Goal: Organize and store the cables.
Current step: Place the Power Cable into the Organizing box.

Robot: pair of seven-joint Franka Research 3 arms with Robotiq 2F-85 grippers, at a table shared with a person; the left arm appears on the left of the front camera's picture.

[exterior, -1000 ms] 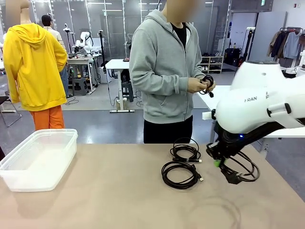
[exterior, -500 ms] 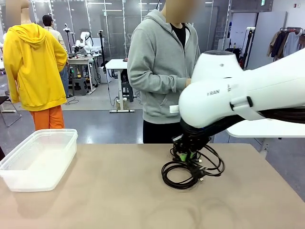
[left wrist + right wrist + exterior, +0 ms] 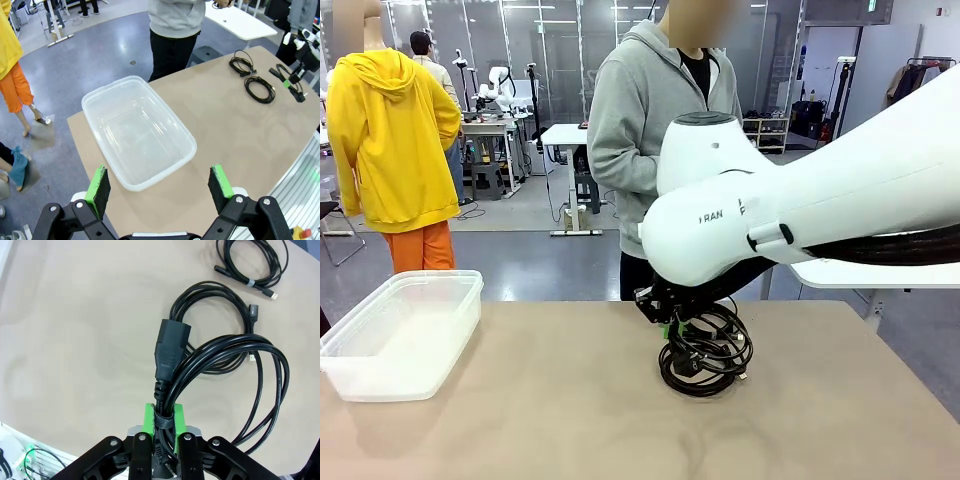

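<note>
Right wrist view is giving the grip detail. The right pincer [image 3: 164,421] is clamping narrow on the strapped neck of a coiled black power cord [image 3: 170,347]. The moulded plug is sticking straight out past the fingertips and the loops are fanning off to one side.

Just beyond the plug, a second coiled cable [image 3: 200,286] is lying flat on the desk [image 3: 75,315], partly under the held loops. A third coil [image 3: 250,281] with a USB plug is lying farther out, apart from it.

Front view is showing the grip below the white arm. There the cord's loops are hanging right below the right pincer [image 3: 667,328], over a coil on the desk.

In the left wrist view, the left pincer [image 3: 159,184] is gaping wide and gripping nothing. It is hovering short of a clear plastic tub [image 3: 137,132]. The second coiled cable and third coil are lying well beyond it, past the tub.
</note>
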